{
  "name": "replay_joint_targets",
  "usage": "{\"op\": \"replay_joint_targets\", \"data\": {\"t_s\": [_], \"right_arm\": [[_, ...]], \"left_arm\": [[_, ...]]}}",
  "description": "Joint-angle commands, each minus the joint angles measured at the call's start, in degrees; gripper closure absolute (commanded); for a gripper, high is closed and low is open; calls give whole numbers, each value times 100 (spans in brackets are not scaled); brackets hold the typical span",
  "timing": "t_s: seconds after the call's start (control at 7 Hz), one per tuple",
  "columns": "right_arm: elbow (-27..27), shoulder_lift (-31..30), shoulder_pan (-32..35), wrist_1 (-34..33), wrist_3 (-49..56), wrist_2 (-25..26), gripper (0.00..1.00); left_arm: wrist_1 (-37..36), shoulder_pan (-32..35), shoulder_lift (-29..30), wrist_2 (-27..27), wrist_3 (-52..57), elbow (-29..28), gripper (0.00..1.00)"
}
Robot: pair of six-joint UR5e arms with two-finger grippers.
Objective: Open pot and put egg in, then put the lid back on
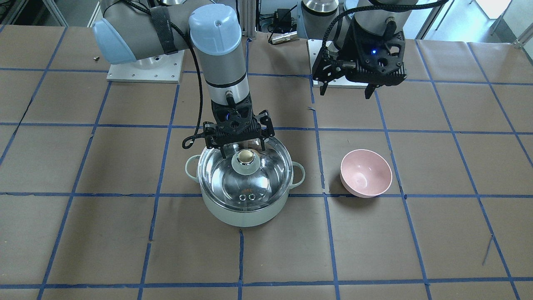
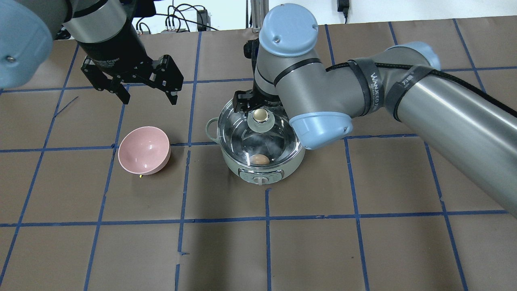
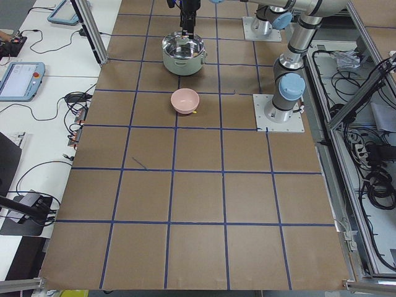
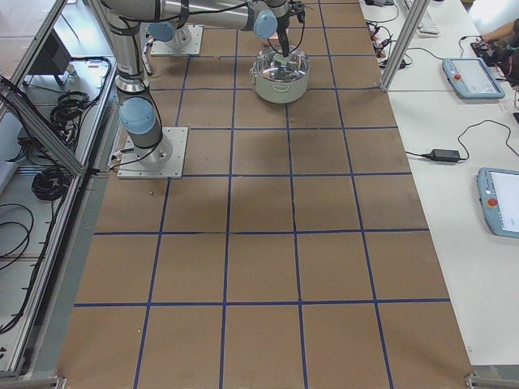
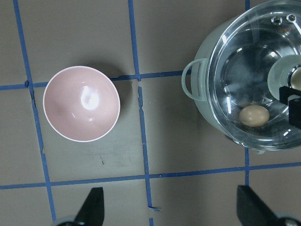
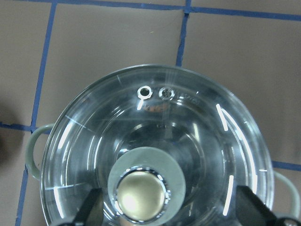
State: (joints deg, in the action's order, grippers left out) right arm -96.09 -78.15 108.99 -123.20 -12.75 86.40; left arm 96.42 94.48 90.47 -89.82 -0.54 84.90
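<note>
The mint-green pot (image 1: 243, 214) stands mid-table, and also shows in the overhead view (image 2: 242, 167). The glass lid (image 1: 233, 183) rests on it, its gold-beige knob (image 1: 243, 157) on top. The tan egg (image 2: 260, 159) lies inside the pot, seen through the glass, also in the left wrist view (image 5: 254, 115). My right gripper (image 1: 243, 151) is open just above the lid, its fingers on either side of the knob (image 6: 141, 197) without closing on it. My left gripper (image 1: 345, 93) is open and empty, raised over the table beyond the pink bowl.
A pink bowl (image 1: 365, 173) sits empty on the table beside the pot, on my left side, and shows in the overhead view (image 2: 143, 149). The brown table has a blue tape grid. The arm bases stand at the robot's edge.
</note>
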Motion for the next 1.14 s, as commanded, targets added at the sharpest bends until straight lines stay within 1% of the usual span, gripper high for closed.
{"op": "replay_joint_targets", "data": {"t_s": [0.0, 0.14, 0.29, 0.43, 0.57, 0.71, 1.0], "right_arm": [[73, -689, -945, 547, 323, -36, 0], [64, -919, -1306, 681, 570, -27, 0], [73, -1122, -1501, 970, 581, 42, 0], [99, -1315, -1564, 1451, 590, 217, 0], [99, -1360, -1591, 1639, 712, 489, 0], [108, -1413, -1591, 1832, 965, 613, 0], [64, -1405, -1600, 1834, 994, 570, 0]], "left_arm": [[0, 0, -3, 0, 1, 0, 0], [0, 0, -3, 0, -8, 0, 0], [-9, 0, -3, -9, -17, 0, 0], [-26, 0, -3, -9, -34, 17, 0], [-253, 0, -12, -9, -34, 113, 0], [-420, 0, -38, -9, -34, 210, 0], [-413, 0, -100, -9, -34, 281, 0]]}}
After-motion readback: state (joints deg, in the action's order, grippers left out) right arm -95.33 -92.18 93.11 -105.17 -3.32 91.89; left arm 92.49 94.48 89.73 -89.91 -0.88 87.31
